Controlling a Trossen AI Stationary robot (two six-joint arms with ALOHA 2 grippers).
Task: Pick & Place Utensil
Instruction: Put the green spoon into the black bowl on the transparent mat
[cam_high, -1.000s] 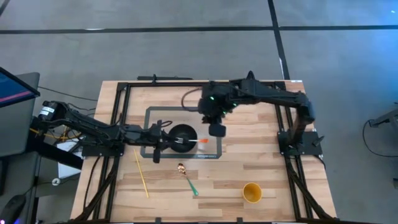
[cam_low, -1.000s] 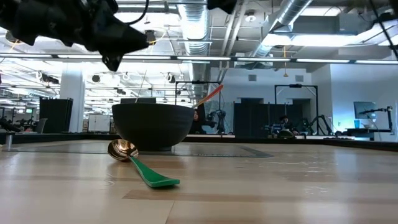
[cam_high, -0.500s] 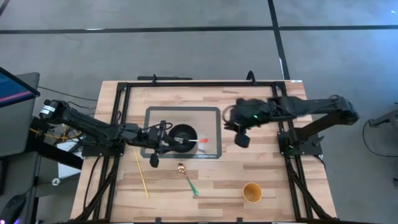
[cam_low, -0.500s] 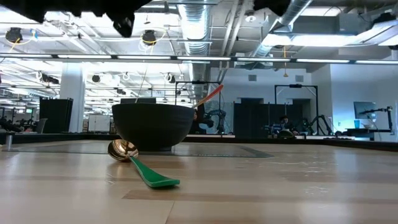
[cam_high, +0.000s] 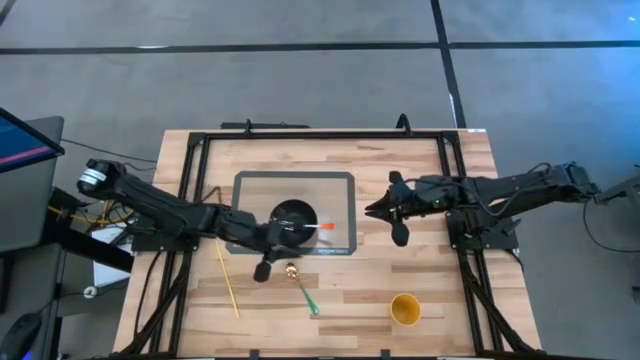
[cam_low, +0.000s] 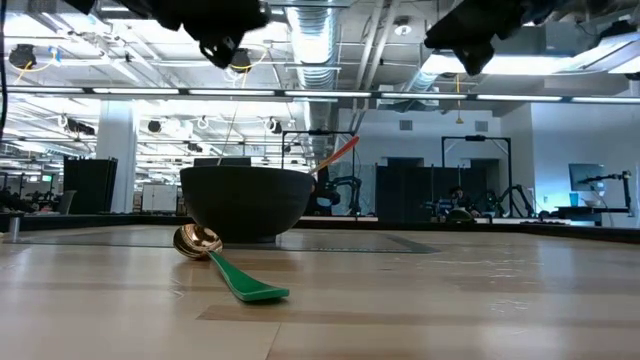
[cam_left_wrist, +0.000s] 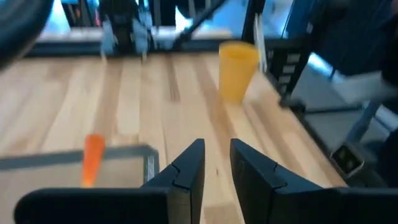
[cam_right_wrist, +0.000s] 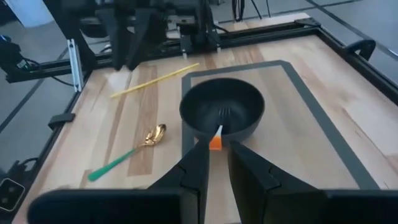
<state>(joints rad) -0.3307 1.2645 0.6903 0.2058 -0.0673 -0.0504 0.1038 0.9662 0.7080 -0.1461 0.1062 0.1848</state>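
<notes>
A black bowl (cam_high: 292, 216) stands on a grey mat (cam_high: 247, 186), and an orange-handled utensil (cam_high: 324, 228) leans on its rim with its head inside. A gold spoon with a green handle (cam_high: 301, 285) lies flat on the wood just near of the mat. My left gripper (cam_high: 265, 268) hovers, slightly open, above the table beside the spoon's bowl end, at the black bowl's near-left side. It touches nothing. My right gripper (cam_high: 373, 210) is slightly open and hangs in the air to the right of the mat, pointing back at the bowl (cam_right_wrist: 222, 112).
A yellow stick (cam_high: 228, 279) lies on the wood left of the spoon. A yellow cup (cam_high: 405, 309) stands near the table's near-right corner and also shows in the left wrist view (cam_left_wrist: 238, 70). Black frame rails (cam_high: 190, 190) run along the table's sides.
My right arm has drawn back from over the bowl toward the table's right edge, staying in the air. My left gripper has moved from the bowl's left side toward the near edge and a little right, closer to the gold spoon. Bowl, utensil and spoon have stayed put.
</notes>
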